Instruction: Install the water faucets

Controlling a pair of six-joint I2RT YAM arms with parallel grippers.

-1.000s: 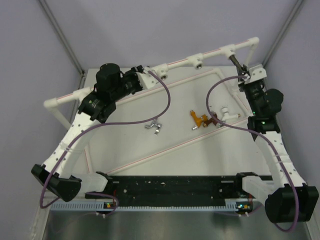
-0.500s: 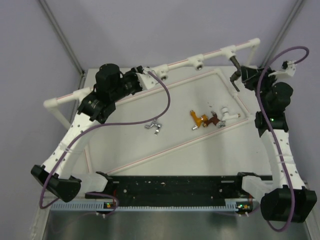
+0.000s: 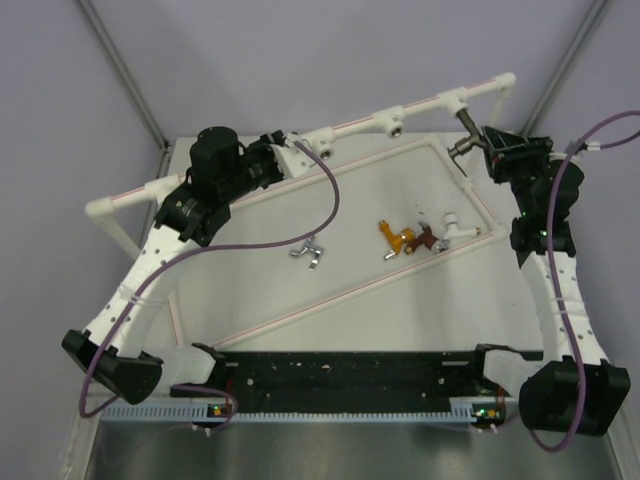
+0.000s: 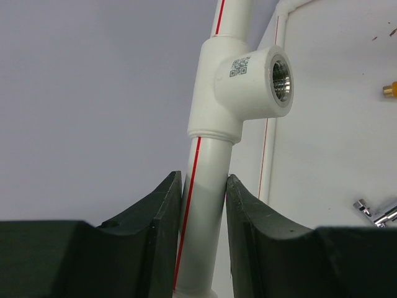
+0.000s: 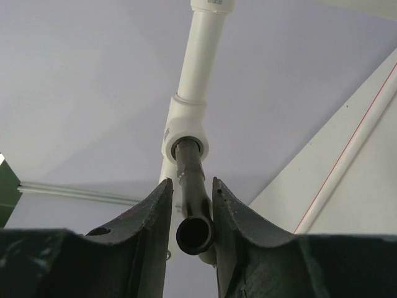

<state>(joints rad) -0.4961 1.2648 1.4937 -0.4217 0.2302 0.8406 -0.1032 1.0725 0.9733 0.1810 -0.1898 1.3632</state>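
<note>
My right gripper (image 3: 484, 141) (image 5: 189, 185) is shut on the dark grey faucet (image 3: 468, 128) (image 5: 193, 205). Its stem sits in the far right pipe socket (image 3: 458, 100) (image 5: 186, 133) and its round spout points at the right wrist camera. My left gripper (image 3: 293, 156) (image 4: 203, 180) is shut on the white pipe (image 4: 205, 211) just below an empty threaded socket (image 4: 273, 84). The silver faucet (image 3: 308, 252) (image 4: 378, 211), orange-gold faucet (image 3: 393, 238), reddish-brown faucet (image 3: 426, 240) and white faucet (image 3: 450, 222) lie loose on the table.
The raised white pipe rail (image 3: 360, 125) runs along the back with one more empty socket (image 3: 397, 125) (image 3: 325, 143). Flat pipe runs (image 3: 350, 290) cross the table. A black bar (image 3: 340, 375) lies along the near edge. Purple cables loop above both arms.
My right wrist has turned around the dark grey faucet; its purple cable swung out to the right and the faucet's lever turned. The left arm has not moved.
</note>
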